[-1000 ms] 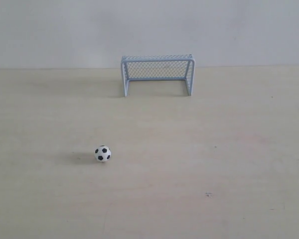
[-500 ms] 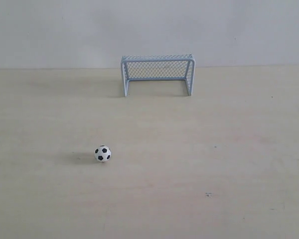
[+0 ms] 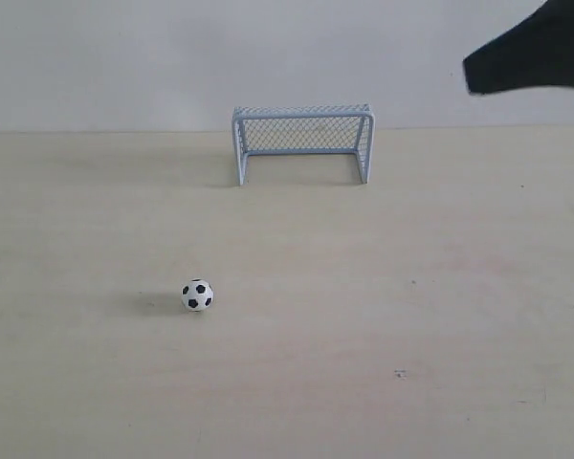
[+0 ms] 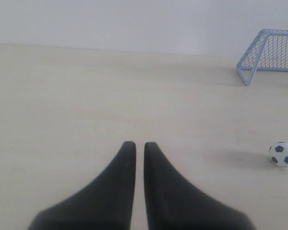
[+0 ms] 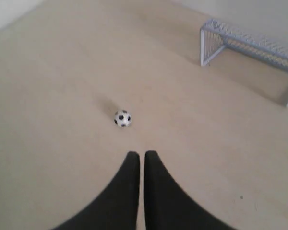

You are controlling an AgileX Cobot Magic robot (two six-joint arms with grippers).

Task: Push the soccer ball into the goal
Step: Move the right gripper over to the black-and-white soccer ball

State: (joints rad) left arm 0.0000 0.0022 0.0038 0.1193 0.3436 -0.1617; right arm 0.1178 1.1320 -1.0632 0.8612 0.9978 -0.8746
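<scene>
The soccer ball (image 3: 197, 295) rests alone on the pale table, left of centre and well in front of the goal (image 3: 303, 142), which stands at the back against the wall with its mouth facing forward. In the left wrist view the ball (image 4: 282, 154) lies off to one side of my left gripper (image 4: 139, 143), whose black fingers are shut with nothing between them; the goal (image 4: 271, 55) shows at the edge. My right gripper (image 5: 141, 154) is shut and empty, high above the table, with the ball (image 5: 122, 118) a little beyond its tips and the goal (image 5: 252, 50) farther off. A dark part of the right arm (image 3: 536, 48) shows at the exterior view's top right.
The bare pale wooden table (image 3: 411, 316) spreads around the ball, with a plain white wall (image 3: 115, 57) behind the goal. A few small dark specks (image 3: 400, 374) mark the tabletop.
A dark part of the right arm has come into the exterior view at the top right. Ball and goal have not moved.
</scene>
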